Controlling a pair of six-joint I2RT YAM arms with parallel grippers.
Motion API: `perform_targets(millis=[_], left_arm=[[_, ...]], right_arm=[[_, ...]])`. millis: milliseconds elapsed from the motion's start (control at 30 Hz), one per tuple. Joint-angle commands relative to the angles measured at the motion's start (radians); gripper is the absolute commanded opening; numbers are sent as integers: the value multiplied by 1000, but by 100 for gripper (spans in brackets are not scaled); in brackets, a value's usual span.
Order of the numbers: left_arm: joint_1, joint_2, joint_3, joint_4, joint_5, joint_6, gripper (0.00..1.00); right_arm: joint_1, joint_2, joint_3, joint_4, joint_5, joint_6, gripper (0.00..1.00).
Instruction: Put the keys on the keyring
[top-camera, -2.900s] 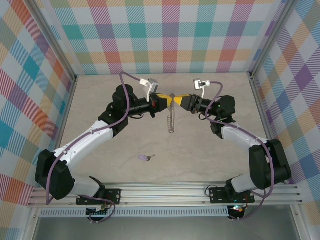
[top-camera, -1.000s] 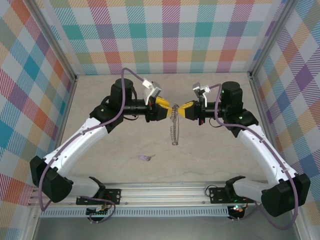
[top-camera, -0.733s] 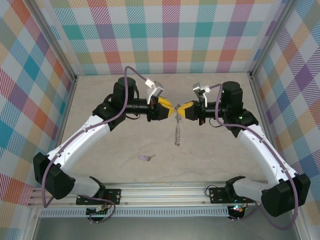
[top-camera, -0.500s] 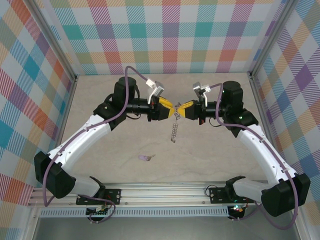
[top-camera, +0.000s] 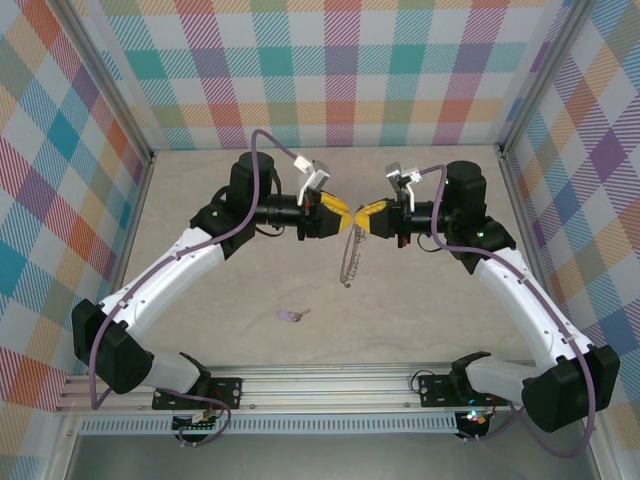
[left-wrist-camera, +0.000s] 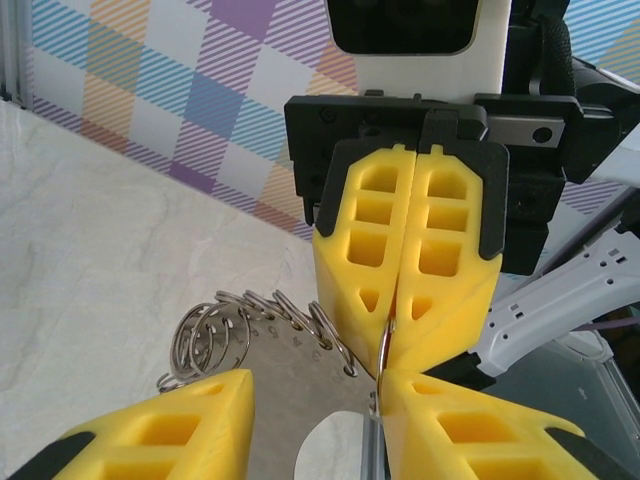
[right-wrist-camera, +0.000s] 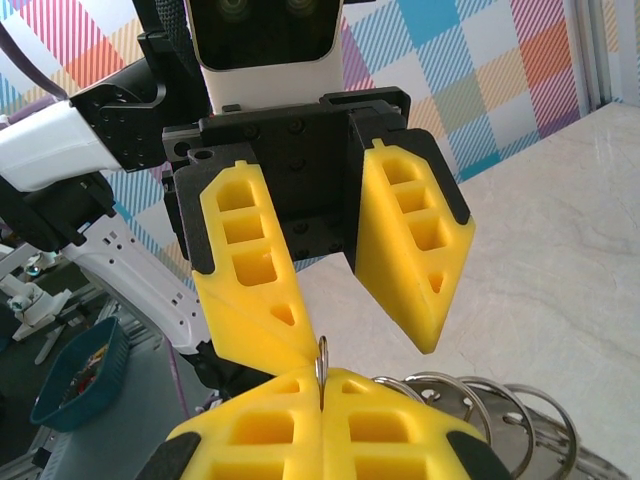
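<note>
Beneath the keyring (top-camera: 349, 256), which is seen hanging in the air, a pale stone-patterned table (top-camera: 420, 320) is spread, walled on three sides by bright chequered panels (top-camera: 340, 70). The two white arms are bent inward so that they meet at the keyring's upper end, the left arm (top-camera: 170, 275) from its left and the right arm (top-camera: 520, 290) from its right.

The left gripper (top-camera: 338, 216) is held just left of the keyring's top with its yellow fingers (right-wrist-camera: 235, 310) partly open. One fingertip is set right beside the hoop's thin edge, though whether the edge is touched cannot be told. The right gripper (top-camera: 364, 216) is found just right of the keyring's top. Its two fingers are pressed flat together, and the hoop's edge is pinched between their tips, as is seen in both wrist views.

From that pinch the keyring is hung edge-on, running toward the arm bases in the overhead view. Its fringe of small silvery wire loops (left-wrist-camera: 210, 340) is fanned out to one side of the closed fingers.

The key (top-camera: 291, 315), tiny and lilac-headed, is laid flat on the table well apart from the keyring, past its lower end and off toward the left arm's side, with neither gripper near it.
</note>
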Motion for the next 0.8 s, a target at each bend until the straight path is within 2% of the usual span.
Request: perform_targets(millis=[0,200,367,467,667,767], left_arm=[[-11,14,33,44,26,-19,37],[-14,25,42,55,36,-28,35],[-19,35,42,55,47,-29,29],[-26,44,44,56,58,-30,22],[-54,77,78,-14,67,15,0],[-62,95,97,-65,43,48,0]], right_arm=[[4,3,12,49,-44,2,0],[4,5,9,58,-45,7,0],[3,7,3,72,-44,13,0],[4,11,-2,89,-47,27,0],[5,16,-14,141,-48,69,0],[5,15,-16,153,-36,89,0]])
